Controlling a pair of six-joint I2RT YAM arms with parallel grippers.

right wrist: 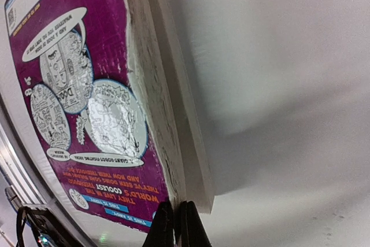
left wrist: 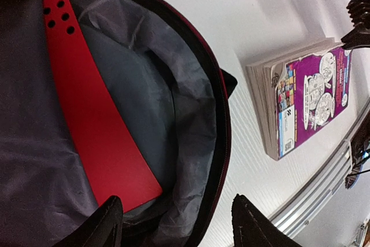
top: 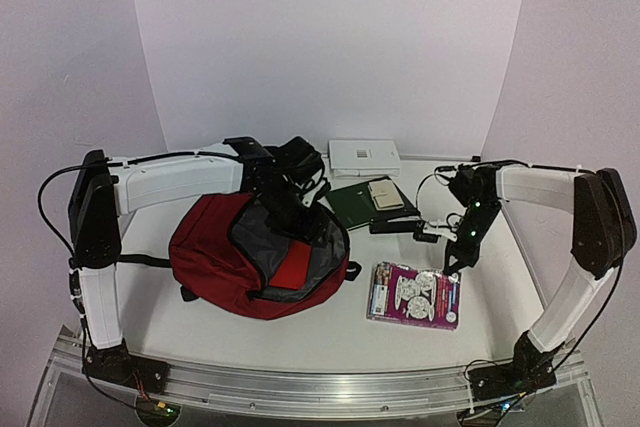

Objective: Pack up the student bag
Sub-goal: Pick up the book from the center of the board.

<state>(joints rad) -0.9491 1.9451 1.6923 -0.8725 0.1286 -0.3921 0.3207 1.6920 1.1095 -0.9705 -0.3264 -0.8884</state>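
Note:
The student bag (top: pixel 205 247), dark red with grey lining (left wrist: pixel 185 102), lies open at centre left with a flat red folder (top: pixel 292 272) (left wrist: pixel 87 120) inside. My left gripper (top: pixel 305 217) (left wrist: pixel 176 224) hangs open over the bag's mouth. One finger is above the lining and the other is outside the zipper rim, touching nothing. A thick purple comic book (top: pixel 415 295) (left wrist: pixel 306 99) (right wrist: pixel 69 85) lies flat at the right. My right gripper (top: pixel 455 262) (right wrist: pixel 178 224) is shut at its far corner, the cover's edge running in between the fingertips.
A dark green book (top: pixel 360 205) with a small tan item (top: pixel 385 194) on it lies behind the bag. A flat black object (top: pixel 395 225) lies next to it and a white box (top: pixel 364 157) stands at the back. An aluminium rail (top: pixel 330 387) runs along the near edge.

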